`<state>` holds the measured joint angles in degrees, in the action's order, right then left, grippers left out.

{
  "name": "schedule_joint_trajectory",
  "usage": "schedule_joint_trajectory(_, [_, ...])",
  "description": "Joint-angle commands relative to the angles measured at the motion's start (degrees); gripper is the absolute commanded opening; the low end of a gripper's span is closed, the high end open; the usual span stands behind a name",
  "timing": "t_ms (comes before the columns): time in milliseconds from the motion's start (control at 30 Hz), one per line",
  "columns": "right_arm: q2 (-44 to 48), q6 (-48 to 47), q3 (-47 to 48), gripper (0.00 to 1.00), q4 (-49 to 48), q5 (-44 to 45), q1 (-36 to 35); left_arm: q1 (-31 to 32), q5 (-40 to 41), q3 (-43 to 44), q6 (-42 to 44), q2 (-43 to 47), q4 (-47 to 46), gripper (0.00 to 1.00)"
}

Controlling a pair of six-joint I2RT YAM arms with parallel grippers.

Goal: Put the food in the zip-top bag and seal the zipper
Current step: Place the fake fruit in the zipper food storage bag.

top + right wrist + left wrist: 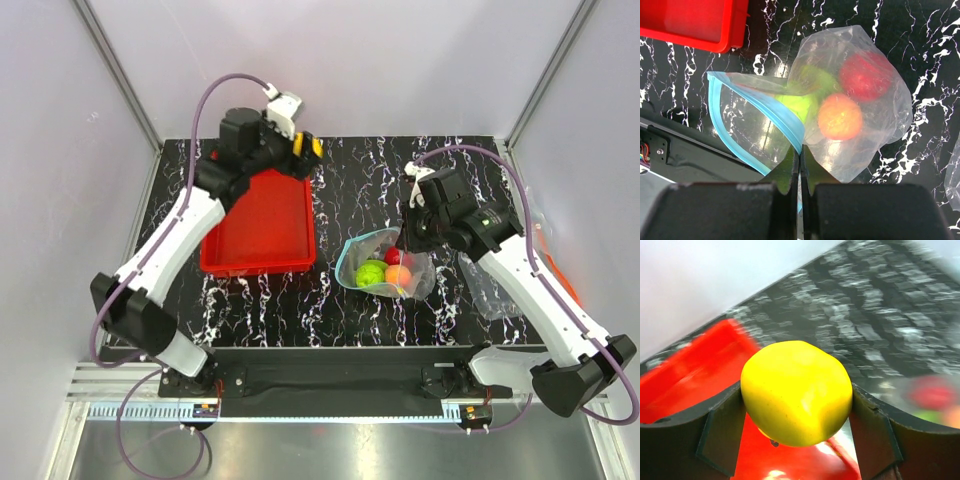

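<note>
Food, far left first: the yellow pear is up off the table, clamped in the left gripper. The fingers are spread about the fruit's width and press on both its sides. It hangs over the far right corner of the red tray.

Now the line that matters. From that pear, the zip-top bag lies at about 5 o'clock in the top view, well apart, out on the black marbled table. The left arm is carrying, so this looks like the left arm's trip.

The zipper bows open, its long axis running roughly 8 o'clock to 2 o'clock from above. The mouth faces about 10 o'clock, nearly toward the incoming fruit. Inside already are the red apple, the peach and a green piece behind the film. Whether that is one green piece or two, I can't say.

Over to the right gripper: its jaws are pinched to a sliver on the blue rim, at what looks from above like its 2 o'clock end, holding the mouth up. My read is that the pear is the last one in. The drop has to go through that gap without knocking the rim out of the pinch.

Far right, spare clear plastic with an orange-red strip lies out of play.
</note>
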<state>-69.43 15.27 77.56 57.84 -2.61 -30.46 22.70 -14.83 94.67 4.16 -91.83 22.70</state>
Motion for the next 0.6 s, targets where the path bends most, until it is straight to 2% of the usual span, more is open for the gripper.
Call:
schedule_joint_trajectory(0, [0.08,0.55,3.12,0.00,-3.18,0.07,0.31,7.24,-3.01,-7.45,-9.59,6.39,-7.65,0.49])
schedule_joint_trajectory(133, [0.70,1.08,3.21,0.00,-3.79,1.03,0.22,14.38,-2.57,-17.75,-17.24,16.14,-20.47,0.47])
schedule_joint_trajectory(233, [1.57,1.96,2.51,0.00,-4.93,1.91,0.14,19.73,-1.27,-28.89,-23.30,21.58,-36.08,0.47])
schedule_joint_trajectory(300, [1.84,2.22,2.33,0.00,-5.28,1.73,0.22,21.59,0.49,-32.78,-25.77,23.44,-41.13,0.47])
schedule_joint_trajectory(333, [2.10,2.40,2.25,0.00,-5.55,1.73,0.22,22.56,1.72,-34.71,-29.61,24.85,-43.33,0.47])
schedule_joint_trajectory(367, [2.19,2.75,2.16,0.00,-5.90,1.56,0.14,24.39,2.08,-39.08,-31.22,25.29,-49.62,0.47])
schedule_joint_trajectory(467, [2.10,3.54,1.98,0.00,-6.43,1.64,0.22,27.13,3.83,-44.74,-35.18,25.48,-60.54,0.47])
schedule_joint_trajectory(567, [2.19,3.98,1.89,0.00,-7.22,0.77,0.22,29.50,6.21,-49.04,-36.33,24.33,-65.30,0.47])
